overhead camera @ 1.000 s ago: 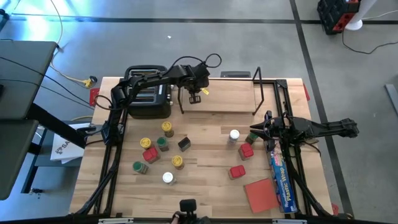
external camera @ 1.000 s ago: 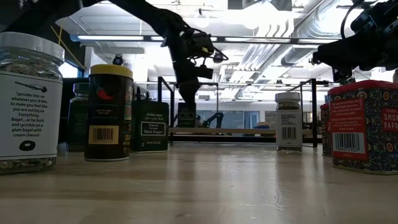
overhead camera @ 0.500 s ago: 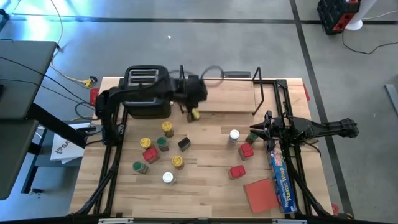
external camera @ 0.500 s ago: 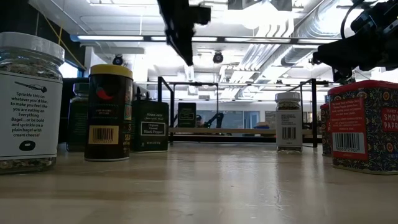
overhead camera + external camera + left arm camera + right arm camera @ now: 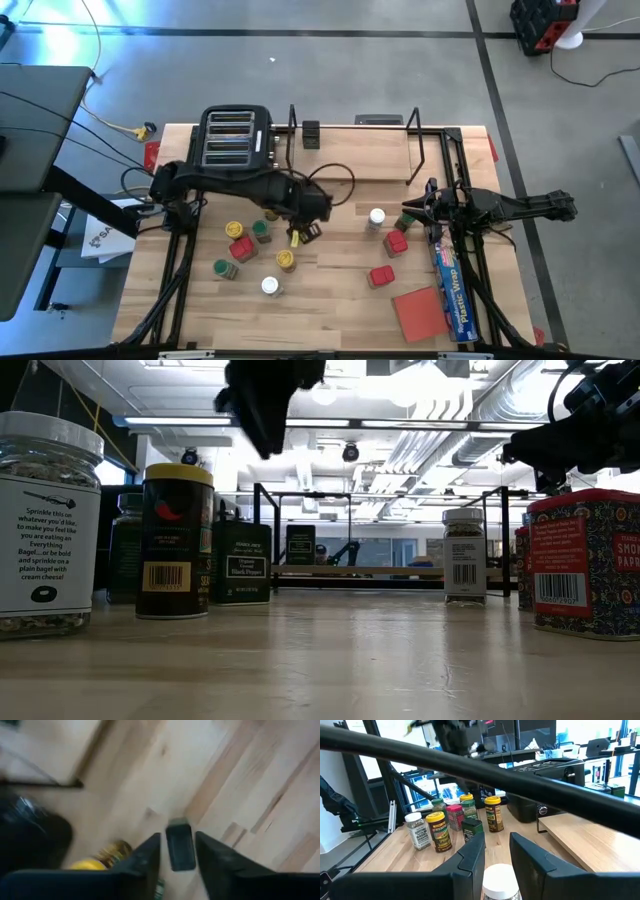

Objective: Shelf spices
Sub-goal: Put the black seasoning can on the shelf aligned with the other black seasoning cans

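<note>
My left gripper [image 5: 300,236] [image 5: 177,837] is open and hangs above a dark square jar [image 5: 180,852] in the left cluster of spices; the low view shows the left gripper [image 5: 262,400] well above the table. Another dark square tin [image 5: 311,133] stands on the shelf's board [image 5: 370,155] at its far-left corner. My right gripper [image 5: 408,216] [image 5: 497,842] is open, with nothing between its fingers, well above the table. Round jars with yellow lids [image 5: 234,230], green lids [image 5: 261,230] and red square tins [image 5: 381,276] stand on the table.
The black toaster [image 5: 237,148] stands to the left of the shelf at the far edge. A flat red pad [image 5: 420,310] and a long blue plastic-wrap box [image 5: 452,280] lie near the right edge. Bare wood lies between the two groups of jars.
My left gripper has left the shelf's far-left corner, where a dark square tin now stands alone. It rose, then swung toward the near edge and now hangs over the dark square jar among the left spices. My right arm has kept still.
</note>
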Robot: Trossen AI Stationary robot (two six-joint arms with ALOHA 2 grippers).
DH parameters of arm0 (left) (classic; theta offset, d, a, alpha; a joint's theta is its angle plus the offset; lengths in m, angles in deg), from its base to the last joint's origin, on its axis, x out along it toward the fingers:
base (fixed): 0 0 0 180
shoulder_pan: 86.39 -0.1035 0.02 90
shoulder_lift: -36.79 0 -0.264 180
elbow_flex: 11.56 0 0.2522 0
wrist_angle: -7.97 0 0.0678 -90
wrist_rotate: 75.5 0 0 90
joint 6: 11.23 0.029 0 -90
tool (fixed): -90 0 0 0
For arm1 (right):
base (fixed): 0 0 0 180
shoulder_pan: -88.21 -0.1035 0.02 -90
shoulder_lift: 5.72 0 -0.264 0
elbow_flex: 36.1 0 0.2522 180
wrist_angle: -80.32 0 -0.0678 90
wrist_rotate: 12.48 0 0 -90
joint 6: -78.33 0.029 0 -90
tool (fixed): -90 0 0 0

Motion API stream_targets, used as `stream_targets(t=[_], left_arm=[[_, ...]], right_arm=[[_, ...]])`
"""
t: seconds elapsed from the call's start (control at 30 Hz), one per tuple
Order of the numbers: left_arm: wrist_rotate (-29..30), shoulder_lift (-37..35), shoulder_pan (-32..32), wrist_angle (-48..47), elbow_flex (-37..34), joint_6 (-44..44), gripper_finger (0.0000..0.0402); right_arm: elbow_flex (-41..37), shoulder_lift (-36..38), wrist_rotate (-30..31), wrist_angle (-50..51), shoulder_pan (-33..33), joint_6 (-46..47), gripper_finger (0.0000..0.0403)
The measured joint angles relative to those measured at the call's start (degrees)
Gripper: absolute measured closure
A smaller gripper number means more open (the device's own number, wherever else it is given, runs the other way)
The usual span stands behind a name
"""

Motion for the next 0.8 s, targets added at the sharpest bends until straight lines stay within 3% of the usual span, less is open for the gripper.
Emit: stream_targets(t=[0.17,0.3,0.6,0.8], left_arm=[[-4.3,0.1,1.1,0.7,-7.8,-8.3,0.0151],[-5.0,0.2,1.0,4.7,-14.0,-10.2,0.0108],[-6.5,0.2,0.1,14.2,-19.3,-8.8,0.0118],[-5.8,0.2,-1.3,15.3,-19.9,-5.9,0.0163]], right_arm=[[0.0,0.0,0.0,0.0,0.0,0.0,0.0318],[0.0,0.0,0.0,0.0,0.0,0.0,0.0318],[0.0,0.0,0.0,0.0,0.0,0.0,0.0318],[0.0,0.0,0.0,0.0,0.0,0.0,0.0318]])
